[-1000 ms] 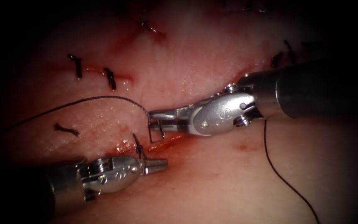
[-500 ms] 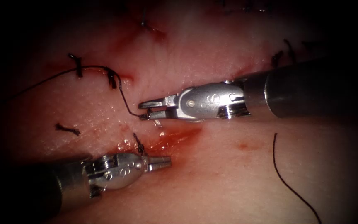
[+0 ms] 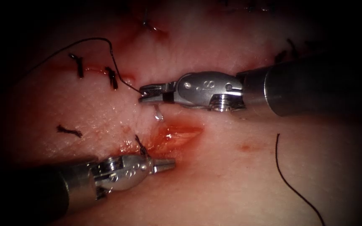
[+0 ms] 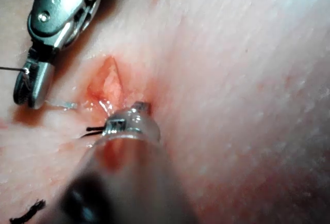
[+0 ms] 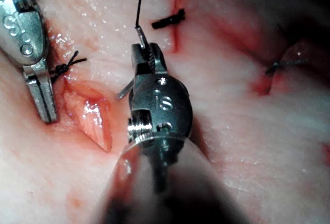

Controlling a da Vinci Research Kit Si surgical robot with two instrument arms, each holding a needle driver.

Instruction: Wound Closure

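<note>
2 tools sit at the open cut (image 3: 177, 134). Our right tool (image 3: 147, 93) is clenched on the needle (image 3: 158, 113) near its thread end, and the rest of its curve runs down into the tissue (image 3: 214, 175) just above the cut; the thread (image 3: 93, 39) arcs away to the upper left. Our left tool (image 3: 166, 165) rests closed on nothing beside a knot (image 3: 140, 146). We count several finished stitches (image 3: 112, 78) further up, so we judge this gaping stretch still needs closing.
</note>
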